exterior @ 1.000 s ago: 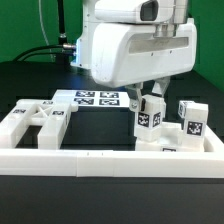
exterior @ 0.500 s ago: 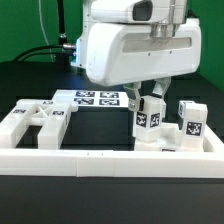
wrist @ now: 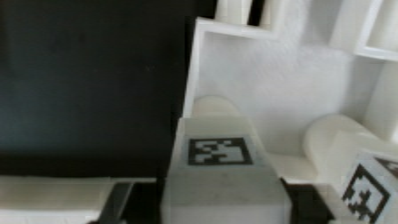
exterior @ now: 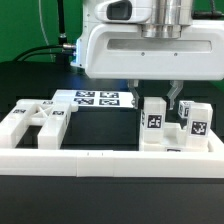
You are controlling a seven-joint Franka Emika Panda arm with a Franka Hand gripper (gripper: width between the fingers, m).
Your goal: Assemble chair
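Gripper (exterior: pixel 155 94) hangs straight down over the exterior view's right side of the work area. Its two dark fingers (exterior: pixel 135 89) are closed, one on each side of the top of an upright block (exterior: pixel 153 120) that belongs to the chair. I read the jaws as closed on the block. From outside, the fingertips sit about level with the block's top edge. On my wrist feed a dark strip shows on either side of that same block (wrist: pixel 217 160).

The block stands on end on a white chair piece, with its square tag facing the exterior camera. Just beside it, toward the exterior view's right, a second block (exterior: pixel 197 122) also stands upright and shows its own tag. The two are close, but they do not touch.

The other chair pieces (exterior: pixel 32 122) lie grouped at the exterior view's left, well apart from the gripper. They are chunky and white, with tags on their upper faces. The marker board (exterior: pixel 95 98) lies flat at the back, between that group and the blocks. A long white rail (exterior: pixel 100 156) runs across the front, and both blocks stand just behind it.
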